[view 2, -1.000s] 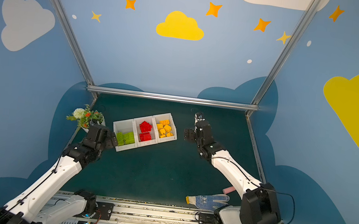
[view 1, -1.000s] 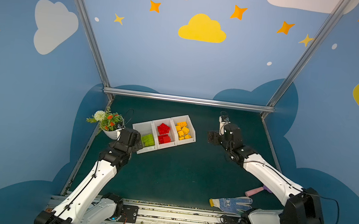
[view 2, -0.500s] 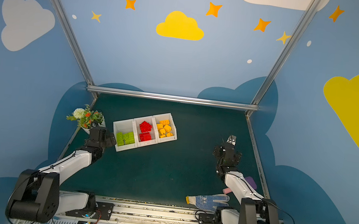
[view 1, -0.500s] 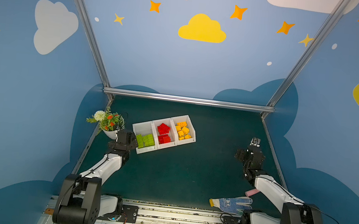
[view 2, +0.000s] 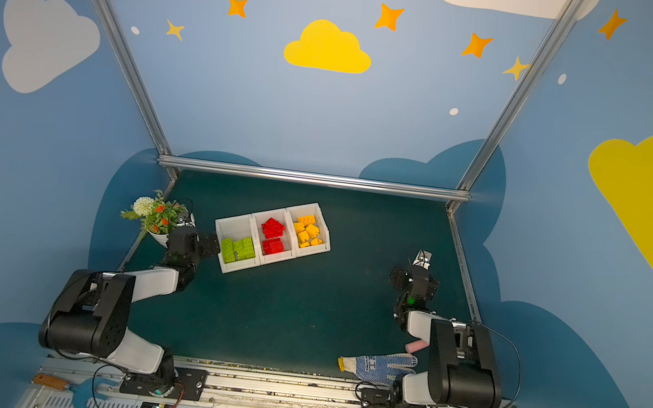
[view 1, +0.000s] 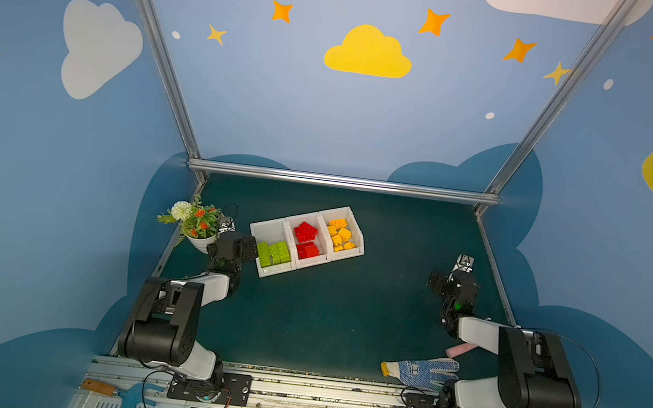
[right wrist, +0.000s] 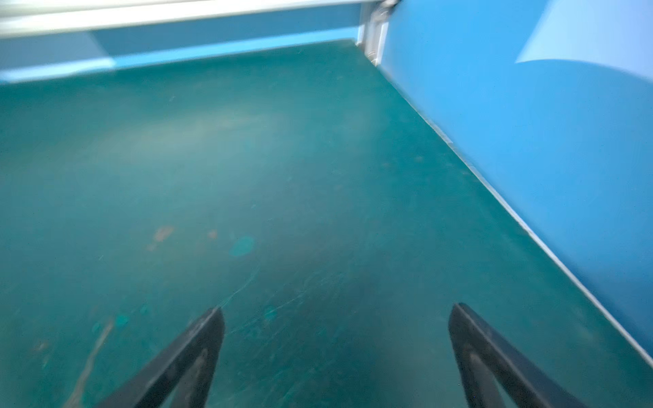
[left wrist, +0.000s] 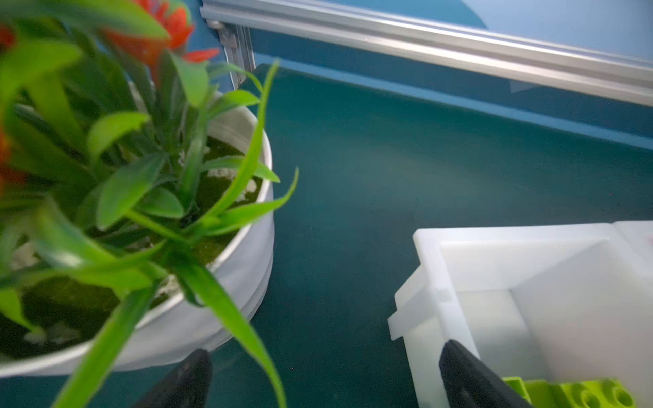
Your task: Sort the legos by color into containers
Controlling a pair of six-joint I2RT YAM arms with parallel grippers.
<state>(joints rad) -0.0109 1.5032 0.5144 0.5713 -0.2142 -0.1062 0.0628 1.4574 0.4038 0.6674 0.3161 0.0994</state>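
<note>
1. Though spread wide apart, grips nothing: left claw (left wrist: 325, 353), hanging low with the white flower pot (left wrist: 226, 282) just beside one finger and the end wall of the white bins (left wrist: 429, 268) just beside the opposite finger; contact impossible to tell.
2. Right claw (right wrist: 337, 312): likewise spread apart and empty, above bare dark green mat (right wrist: 282, 159), near the blue side wall (right wrist: 530, 123), well apart from the bins.
3. Lime-green bricks (view 1: 274, 253) in the bin nearest the left claw, just past its fingertip; red bricks (view 1: 306, 240) one bin further from it; yellow-orange bricks (view 1: 340, 235) in the bin furthest from it, well apart from the right claw.
4. One colour per bin and no loose brick on the mat in both top views: sorting judged complete, nothing left to pick.
5. Likely reason for both claws hanging open on folded arms: no load to carry, no cause to reach over the bins.
6. Blue-dotted glove (view 1: 421, 370) and pink cylinder (view 1: 461, 349) behind the right claw, beside its arm; no part of the colour sort, hence no business of either claw.
7. Caution for the left claw: close enough to pot and bin wall to nudge either on a sideways swing.
</note>
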